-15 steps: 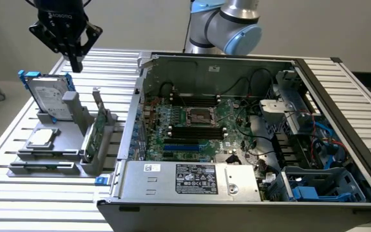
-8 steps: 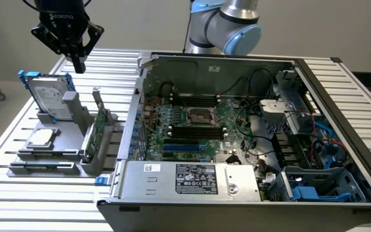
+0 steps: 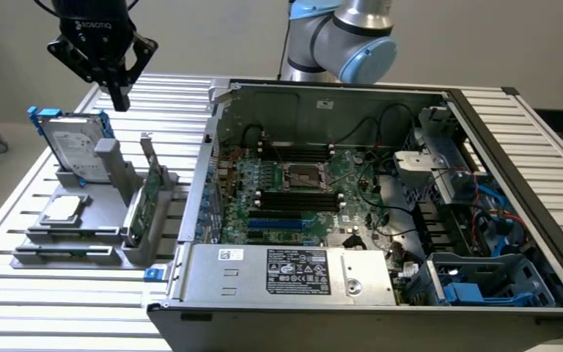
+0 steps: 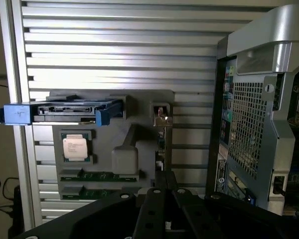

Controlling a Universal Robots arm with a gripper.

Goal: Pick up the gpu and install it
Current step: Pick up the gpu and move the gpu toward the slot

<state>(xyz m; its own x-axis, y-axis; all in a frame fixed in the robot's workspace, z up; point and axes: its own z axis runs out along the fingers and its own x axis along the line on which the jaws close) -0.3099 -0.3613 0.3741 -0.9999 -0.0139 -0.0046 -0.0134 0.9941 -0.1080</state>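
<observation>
- One gpu [image 3: 141, 202], one hard drive [image 3: 71, 143], one processor chip [image 3: 61, 210], in one gray holder [image 3: 115, 172]
- One claw [image 3: 119, 99], pinched together, empty, above them
- Slatted metal counter [image 3: 56, 301], pale wall [image 3: 213, 37]

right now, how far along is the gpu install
Done: nothing yet; the gpu stands upright in the grey holder, outside the open computer case. In hand: nothing; the gripper hangs shut and empty above the holder, apart from the card. Left: both the pickup and the install.
</observation>
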